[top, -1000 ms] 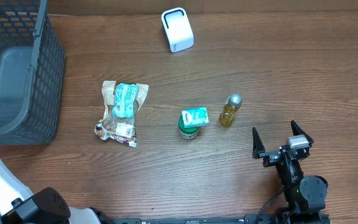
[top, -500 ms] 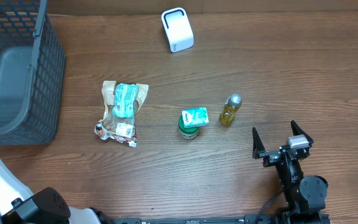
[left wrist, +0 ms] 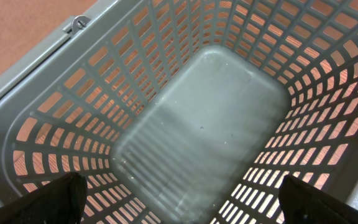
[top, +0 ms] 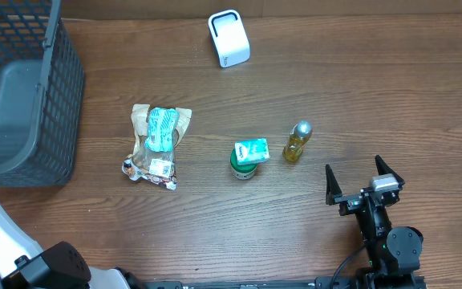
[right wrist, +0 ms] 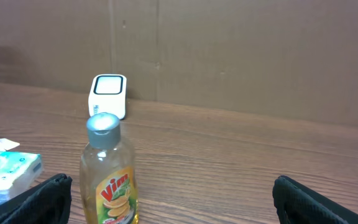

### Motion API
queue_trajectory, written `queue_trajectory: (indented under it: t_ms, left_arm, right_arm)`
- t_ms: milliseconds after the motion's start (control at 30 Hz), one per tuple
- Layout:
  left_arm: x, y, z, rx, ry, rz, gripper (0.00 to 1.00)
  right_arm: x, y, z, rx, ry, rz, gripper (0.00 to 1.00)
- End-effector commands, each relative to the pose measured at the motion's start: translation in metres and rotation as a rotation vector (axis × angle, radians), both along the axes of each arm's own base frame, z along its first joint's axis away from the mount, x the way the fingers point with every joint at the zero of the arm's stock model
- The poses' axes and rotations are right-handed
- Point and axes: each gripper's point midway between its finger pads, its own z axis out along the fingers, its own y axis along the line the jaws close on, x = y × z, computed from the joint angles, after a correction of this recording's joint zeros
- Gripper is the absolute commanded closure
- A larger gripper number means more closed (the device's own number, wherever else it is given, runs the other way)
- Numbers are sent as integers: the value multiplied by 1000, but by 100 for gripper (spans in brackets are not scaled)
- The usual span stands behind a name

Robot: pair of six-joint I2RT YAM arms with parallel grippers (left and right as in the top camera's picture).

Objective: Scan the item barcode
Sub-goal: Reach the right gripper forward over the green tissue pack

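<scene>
Grey mesh basket [top: 66,80] at left edge of wooden table [top: 375,96]

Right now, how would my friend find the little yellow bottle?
Start at the wooden table and look at the row of three things in its middle. The bottle stands at the right end, beside the green box. It is the only see-through one, with yellow liquid and a silver cap.

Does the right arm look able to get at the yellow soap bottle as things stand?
Probably yes: the right pincer is open and empty, and the bottle stands upright just ahead of it with nothing standing between them.
</scene>
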Motion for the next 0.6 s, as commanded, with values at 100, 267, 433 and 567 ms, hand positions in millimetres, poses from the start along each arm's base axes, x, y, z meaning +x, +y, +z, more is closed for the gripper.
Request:
queue_trajectory:
  t_ms: [100,267,433,567]
  left_arm:
    - [4,0,3,9,-1,-21,0]
    - [4,0,3,9,-2,-21,1]
    - [4,0,3,9,-2,-21,0]
    - [4,0,3,9,-2,-21,1]
  right_arm:
    - [-2,9,4,5,-28,52,0]
    - [-8,23,33,83,-104,143,0]
    - [-19,16,82,168,-163,118,0]
    - [-30,10,126,196,-158,87,0]
